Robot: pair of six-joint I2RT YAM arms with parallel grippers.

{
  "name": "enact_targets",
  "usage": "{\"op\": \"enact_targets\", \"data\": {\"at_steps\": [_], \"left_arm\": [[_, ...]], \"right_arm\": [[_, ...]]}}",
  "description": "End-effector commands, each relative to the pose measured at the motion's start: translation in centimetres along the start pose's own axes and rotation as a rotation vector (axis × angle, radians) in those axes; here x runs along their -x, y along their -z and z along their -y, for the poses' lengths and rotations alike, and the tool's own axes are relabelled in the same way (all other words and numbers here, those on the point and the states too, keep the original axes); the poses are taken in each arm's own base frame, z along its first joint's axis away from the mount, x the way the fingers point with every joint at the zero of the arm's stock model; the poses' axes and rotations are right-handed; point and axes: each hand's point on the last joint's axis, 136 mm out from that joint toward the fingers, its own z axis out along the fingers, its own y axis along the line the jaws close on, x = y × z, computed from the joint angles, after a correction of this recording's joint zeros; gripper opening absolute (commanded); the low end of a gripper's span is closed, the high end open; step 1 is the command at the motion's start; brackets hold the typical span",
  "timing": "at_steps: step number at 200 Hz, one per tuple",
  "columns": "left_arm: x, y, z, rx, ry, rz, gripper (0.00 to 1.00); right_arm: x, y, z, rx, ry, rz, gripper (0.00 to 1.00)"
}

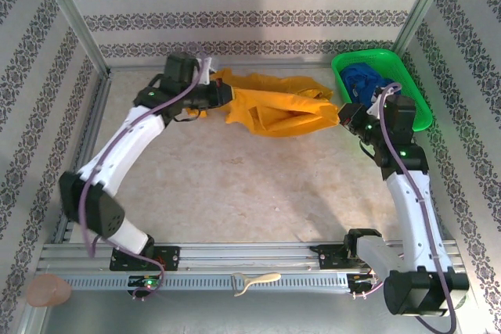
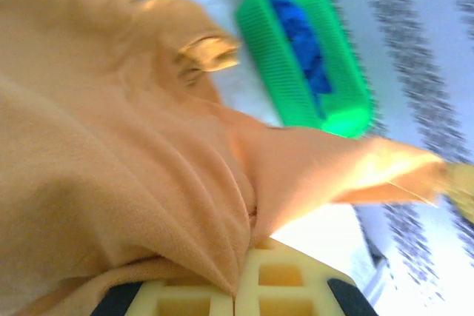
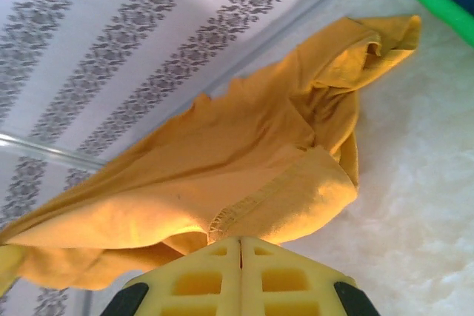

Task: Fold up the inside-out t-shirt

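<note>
Top external view: we see the inside-out t-shirt [image 1: 274,107] bunched and strung between the 2 grippers at the far side of the table [image 1: 235,185], just beside the green basket [image 1: 420,111] that holds a deep-blue cloth [image 1: 364,80]. The left gripper [image 1: 218,94] is clenched on one end of the yellow fabric. The right gripper [image 1: 345,113] is clamped on a hemmed edge at the other end. Both wrist views show cloth pinched between closed pads. We judge the task barely begun: the shirt is crumpled, not spread flat, with 0 neat folds made. Flattening and every fold remain.
</note>
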Motion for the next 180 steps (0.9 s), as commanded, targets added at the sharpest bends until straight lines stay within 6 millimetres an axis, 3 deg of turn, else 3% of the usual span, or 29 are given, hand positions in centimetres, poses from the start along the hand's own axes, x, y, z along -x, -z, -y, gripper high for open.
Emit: {"op": "enact_targets", "data": {"at_steps": [1,10,22,39,48,67,86,103,142,180], "left_arm": [[-3.8,3.3,2.3,-0.055,-0.019,-0.131,0.10],[-3.7,4.0,2.9,-0.068,-0.026,-0.119,0.21],[-3.3,4.0,3.1,-0.072,-0.035,-0.113,0.50],[-2.5,2.6,1.9,-0.049,-0.023,-0.121,0.68],[-2.3,1.7,0.8,-0.027,-0.006,-0.127,0.73],[-3.3,0.1,-1.5,0.018,0.025,-0.149,0.75],[-5.5,-0.6,-3.3,0.027,0.080,-0.156,0.76],[-8.7,-0.9,-5.0,0.048,0.145,-0.168,0.76],[-15.5,-0.9,-7.0,0.131,0.190,-0.154,0.73],[-21.9,-1.6,-10.5,0.338,0.101,-0.271,0.70]], "right_arm": [[-0.5,2.8,-2.7,0.090,-0.014,-0.009,0.00],[-0.8,3.2,-2.8,0.096,-0.022,-0.007,0.00],[-1.1,3.4,-2.5,0.095,-0.037,-0.005,0.00],[-1.5,2.7,-1.2,0.062,-0.054,-0.004,0.00],[-1.7,2.1,-0.3,0.039,-0.056,-0.004,0.00],[-1.9,0.9,1.5,-0.021,-0.044,-0.009,0.00],[-2.3,-0.5,3.2,-0.069,-0.029,-0.030,0.00],[-2.6,-1.1,4.1,-0.094,-0.019,-0.043,0.00],[-3.0,-1.7,5.4,-0.132,-0.003,-0.047,0.00],[-3.5,-1.7,6.0,-0.145,0.003,-0.053,0.00]]}}
